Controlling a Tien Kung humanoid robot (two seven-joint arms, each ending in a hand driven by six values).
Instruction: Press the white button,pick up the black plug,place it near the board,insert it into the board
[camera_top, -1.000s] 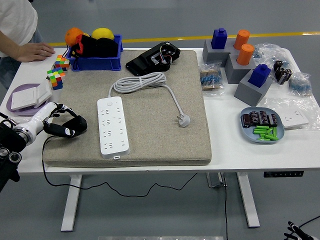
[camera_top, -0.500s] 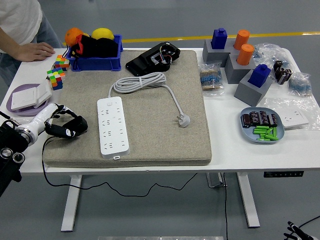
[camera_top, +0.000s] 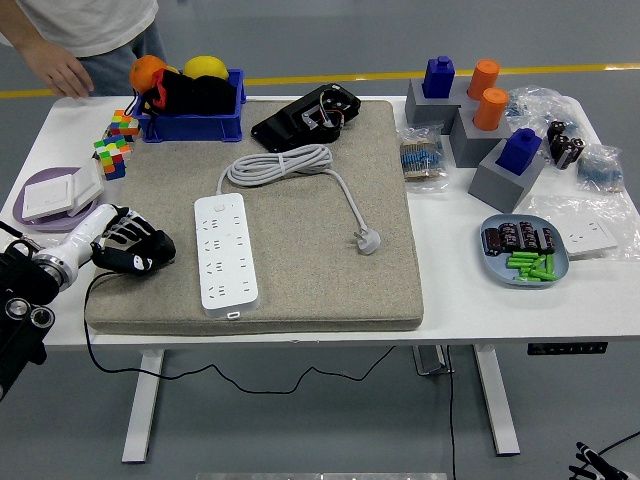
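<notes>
At mat's left edge, left hand (camera_top: 122, 240) fingers (camera_top: 130, 228) now curled over black plug (camera_top: 140, 256).

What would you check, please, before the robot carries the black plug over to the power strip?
1. Left hand closed over the black plug: ok.
2. Plug lifted off the mat: cannot tell.
3. Power strip lying flat, sockets facing up: ok.
4. Mat between plug and strip free of objects: ok.
5. Black cord hanging over the table edge, free of snags: cannot tell.
6. Person's hand away from the strip: ok.
</notes>
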